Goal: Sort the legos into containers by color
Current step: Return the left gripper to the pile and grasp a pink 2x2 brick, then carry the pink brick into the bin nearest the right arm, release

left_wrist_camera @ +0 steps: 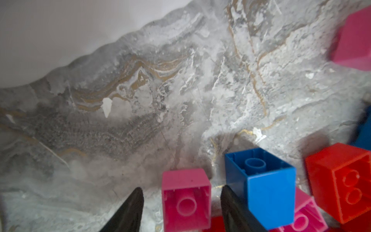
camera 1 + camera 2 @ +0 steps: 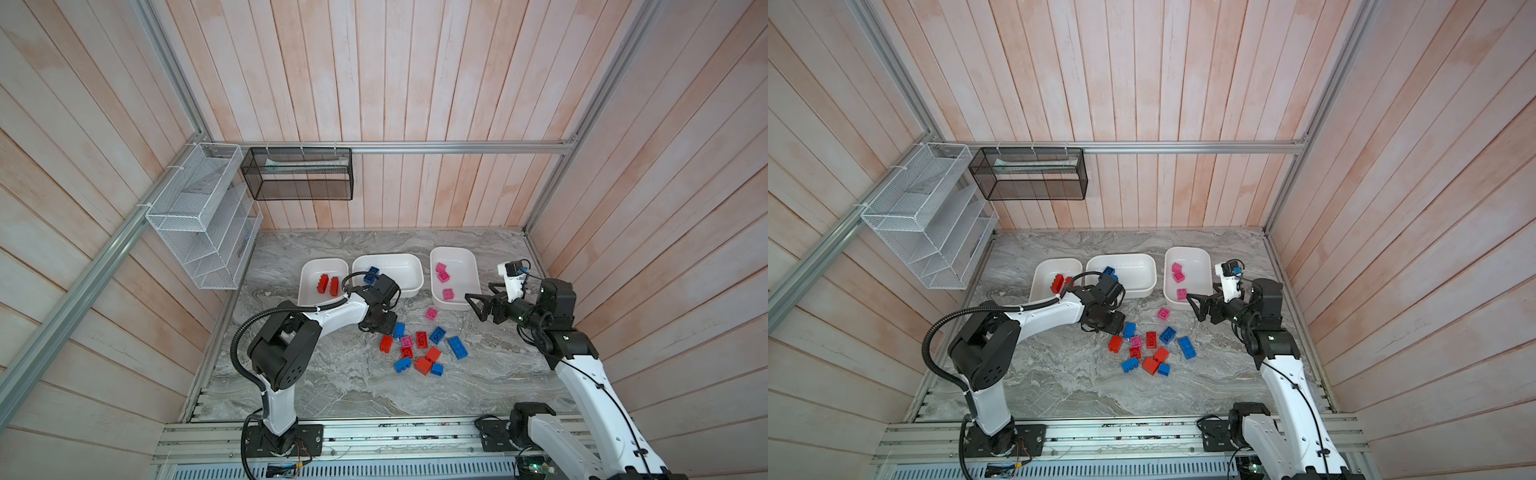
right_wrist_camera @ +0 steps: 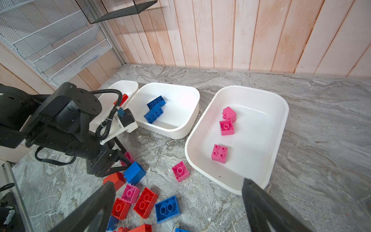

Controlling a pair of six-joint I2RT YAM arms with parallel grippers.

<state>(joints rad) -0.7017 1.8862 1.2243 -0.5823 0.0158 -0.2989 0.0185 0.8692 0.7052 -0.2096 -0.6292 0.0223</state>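
Three white containers stand in a row at the back: the left tub (image 2: 324, 261) holds red legos (image 2: 327, 284), the middle tub (image 2: 409, 274) blue ones (image 3: 154, 109), the right tub (image 2: 463, 274) pink ones (image 3: 226, 126). A mixed pile of red, blue and pink legos (image 2: 422, 349) lies in front, with one pink brick (image 2: 431, 313) apart from it. My left gripper (image 2: 390, 329) is low at the pile's left edge. It is open, and a pink brick (image 1: 186, 197) lies between its fingers with a gap on each side. A blue brick (image 1: 261, 180) sits beside one finger. My right gripper (image 2: 478, 293) hangs open and empty by the right tub's front corner.
A white wire rack (image 2: 199, 224) and a black mesh basket (image 2: 299, 174) hang on the walls at the back left. Wooden walls close in the marble table (image 2: 332, 382) on three sides. Bare marble lies in front of the pile.
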